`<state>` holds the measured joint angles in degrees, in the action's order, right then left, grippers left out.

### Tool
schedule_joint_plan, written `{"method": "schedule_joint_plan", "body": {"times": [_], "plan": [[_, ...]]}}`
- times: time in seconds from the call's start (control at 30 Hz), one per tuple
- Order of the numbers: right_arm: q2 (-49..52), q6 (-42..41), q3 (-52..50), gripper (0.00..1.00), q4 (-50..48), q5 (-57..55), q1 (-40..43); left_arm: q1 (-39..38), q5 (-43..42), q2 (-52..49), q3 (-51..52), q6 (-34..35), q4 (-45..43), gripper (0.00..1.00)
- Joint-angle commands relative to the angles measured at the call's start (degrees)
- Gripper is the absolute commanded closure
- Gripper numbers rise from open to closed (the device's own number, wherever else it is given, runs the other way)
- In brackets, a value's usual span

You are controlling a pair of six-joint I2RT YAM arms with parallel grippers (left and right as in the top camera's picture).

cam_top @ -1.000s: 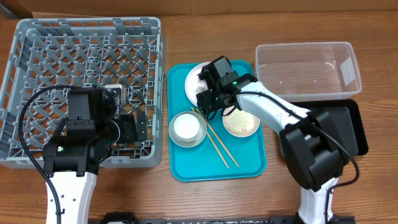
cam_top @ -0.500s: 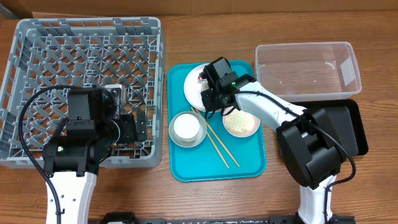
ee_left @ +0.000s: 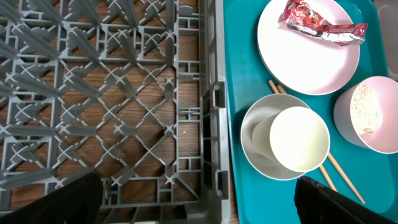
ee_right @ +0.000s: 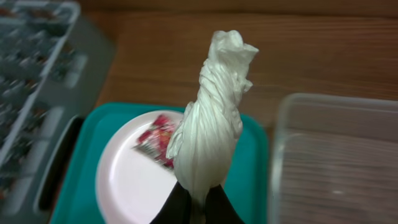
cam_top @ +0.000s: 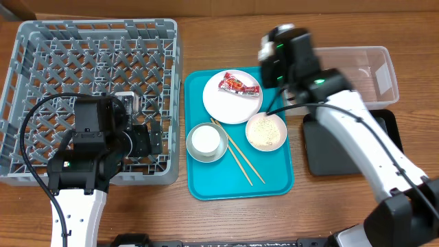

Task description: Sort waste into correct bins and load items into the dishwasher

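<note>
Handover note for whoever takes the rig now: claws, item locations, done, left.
Left claw: open, empty, over the grey dish rack.
Right claw: shut on the white scrap, raised between the white plate and the clear tub.
On the teal tray: red-and-white wrapper on the plate, white cup inside the steel bowl, white bowl with rice, chopsticks.
Done: scrap picked up. Rack and tub hold nothing; black tray is partly hidden by the arm.
Left: bin the scrap, wrapper and rice; load all dishes and chopsticks.
</note>
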<state>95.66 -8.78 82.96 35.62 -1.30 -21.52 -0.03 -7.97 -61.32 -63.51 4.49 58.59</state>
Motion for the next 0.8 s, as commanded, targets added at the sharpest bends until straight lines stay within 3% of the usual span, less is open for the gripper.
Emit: {"method": "schedule_joint_plan", "body": {"times": [0.0,0.2,0.4,0.57,0.77], "plan": [[0.70,-0.24,0.31,0.96,2.43,-3.37,6.56,-0.33,-0.66,-0.17,-1.51,0.85,-0.33,0.00],[4.46,-0.22,0.24,0.87,7.13,-3.30,13.62,-0.33,-0.66,-0.17,-1.51,0.87,-0.35,0.00],[4.92,-0.22,0.57,0.52,8.46,-0.72,14.82,-0.33,-0.66,-0.17,-1.51,0.85,-0.35,0.00],[2.56,0.48,3.28,0.47,7.89,6.99,14.10,-0.33,-0.66,-0.17,-1.51,0.85,-0.39,0.00],[2.51,12.63,4.81,0.40,6.27,16.55,8.94,-0.33,-0.66,-0.17,-1.51,0.87,-0.59,0.00]]}}
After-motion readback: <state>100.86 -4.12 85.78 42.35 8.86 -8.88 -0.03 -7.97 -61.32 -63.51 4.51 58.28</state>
